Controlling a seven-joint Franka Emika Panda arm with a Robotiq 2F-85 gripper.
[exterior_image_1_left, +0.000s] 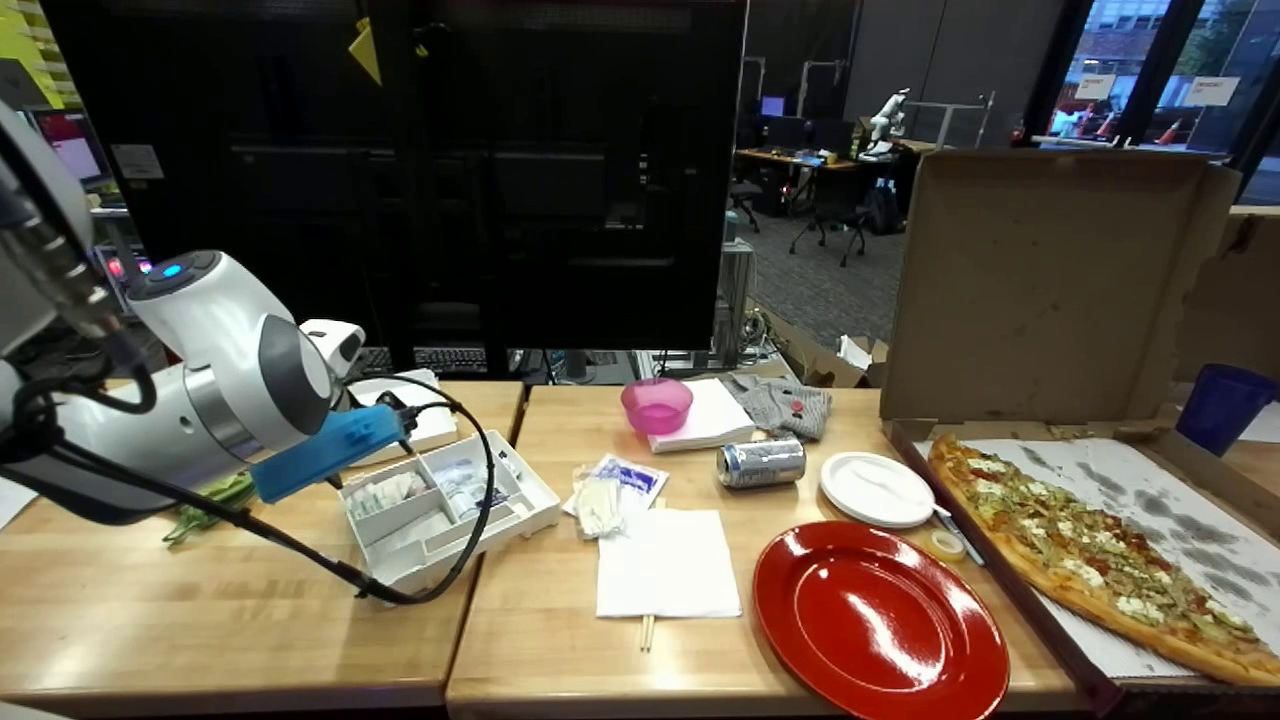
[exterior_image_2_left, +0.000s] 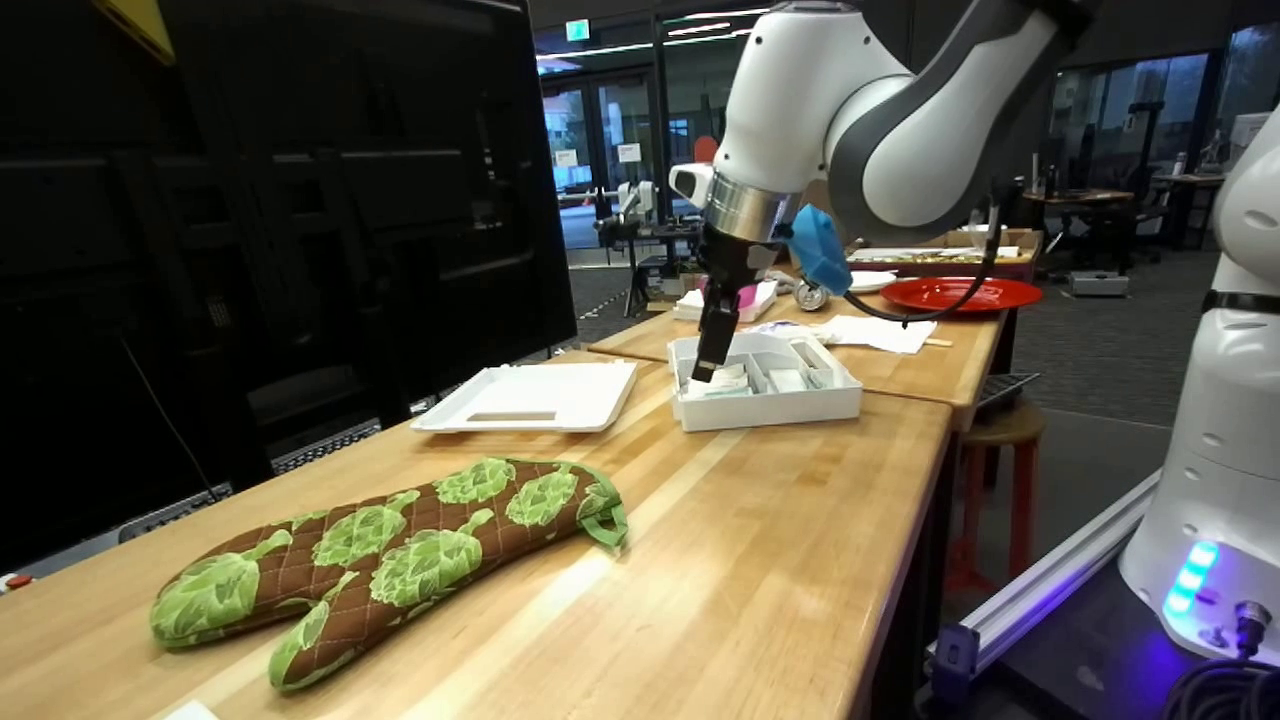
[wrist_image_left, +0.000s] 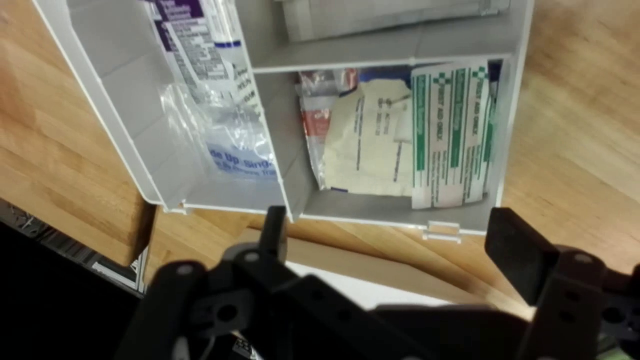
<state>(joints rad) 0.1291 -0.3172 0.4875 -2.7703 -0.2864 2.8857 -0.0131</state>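
My gripper (wrist_image_left: 387, 220) is open and empty, its fingers spread over the edge of a white divided box (wrist_image_left: 115, 55). In an exterior view my gripper (exterior_image_2_left: 710, 365) points down at the box (exterior_image_2_left: 770, 408). The box also shows in an exterior view (exterior_image_1_left: 405, 545), where the blue-covered wrist camera (exterior_image_1_left: 330, 455) largely hides the fingers. In the wrist view, green-and-white bandage strips (wrist_image_left: 450, 145) and a beige packet (wrist_image_left: 367, 145) lie in the compartment nearest the fingers. A purple-and-white packet (wrist_image_left: 192, 55) and a clear bag (wrist_image_left: 240, 160) lie in the neighbouring compartment. A white lid (exterior_image_2_left: 585, 385) lies beside the box.
A brown-and-green oven mitt (exterior_image_2_left: 400, 555) lies on the table. A napkin (exterior_image_1_left: 668, 570), silver can (exterior_image_1_left: 762, 463), pink bowl (exterior_image_1_left: 657, 405), red plate (exterior_image_1_left: 850, 610) and open pizza box (exterior_image_1_left: 1050, 290) stand on the adjoining table. A large black screen (exterior_image_1_left: 420, 180) rises behind.
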